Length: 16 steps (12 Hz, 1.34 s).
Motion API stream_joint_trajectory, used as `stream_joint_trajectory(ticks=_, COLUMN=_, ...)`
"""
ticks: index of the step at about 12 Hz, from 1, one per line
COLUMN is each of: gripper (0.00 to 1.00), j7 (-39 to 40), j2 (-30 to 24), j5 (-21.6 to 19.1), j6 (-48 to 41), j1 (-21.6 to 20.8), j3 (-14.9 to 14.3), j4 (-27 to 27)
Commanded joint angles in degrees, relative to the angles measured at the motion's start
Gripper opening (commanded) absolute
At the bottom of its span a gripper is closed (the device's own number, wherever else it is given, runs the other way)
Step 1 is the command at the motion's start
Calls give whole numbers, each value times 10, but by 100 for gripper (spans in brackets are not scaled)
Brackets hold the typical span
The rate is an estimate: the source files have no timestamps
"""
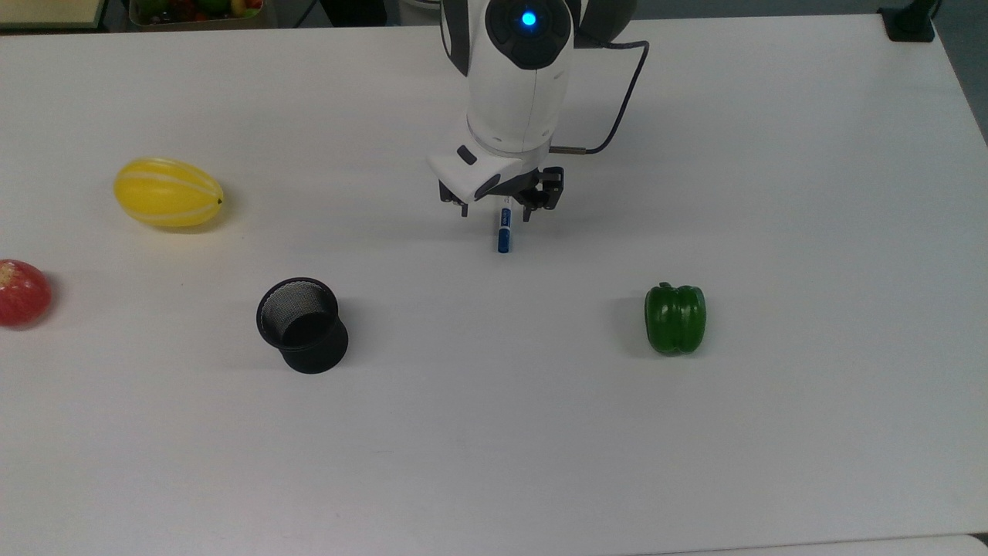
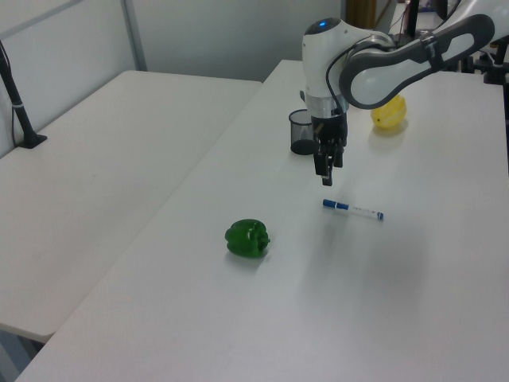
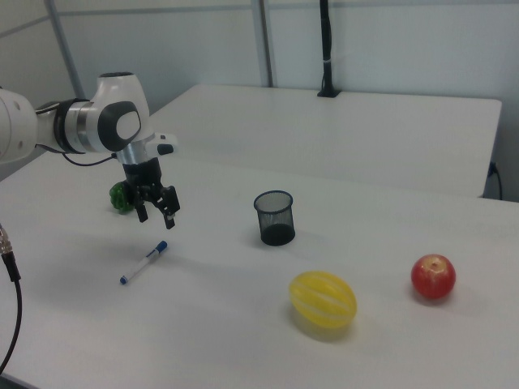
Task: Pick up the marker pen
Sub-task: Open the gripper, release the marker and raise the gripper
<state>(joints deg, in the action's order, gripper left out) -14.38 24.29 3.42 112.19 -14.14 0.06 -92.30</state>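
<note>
The marker pen, white-barrelled with a blue cap, lies flat on the white table, free of any grip. It also lies there in the left view and the right view. My gripper hangs above the pen's capped end, fingers spread open and holding nothing. In the left view the gripper sits clearly above the table, with the pen below it and toward the left view's right. In the right view the open gripper hovers over the pen's capped end.
A black mesh cup stands at the top view's lower left of the pen. A green pepper sits at the lower right. A yellow melon and a red apple lie at the far left. The arm's cable loops behind the wrist.
</note>
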Motion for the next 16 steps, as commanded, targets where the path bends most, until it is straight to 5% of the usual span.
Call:
stream_joint_trajectory(ticks=1, gripper=100, j7=-16, j2=-4, j5=7, j6=12, j1=-9, j3=-3, j4=-5)
stream_joint_trajectory(ticks=5, gripper=100, j7=-8, j2=-30, j5=11, j6=4, j1=-7, j3=-3, j4=2)
stream_joint_trajectory(ticks=10, gripper=100, j7=109, j2=-118, j5=17, j6=-101, j1=10, j3=-8, j4=1)
stream_joint_trajectory(ticks=16, gripper=100, j7=154, j2=-241, j5=12, j6=-216, j1=74, j3=-6, j4=-3)
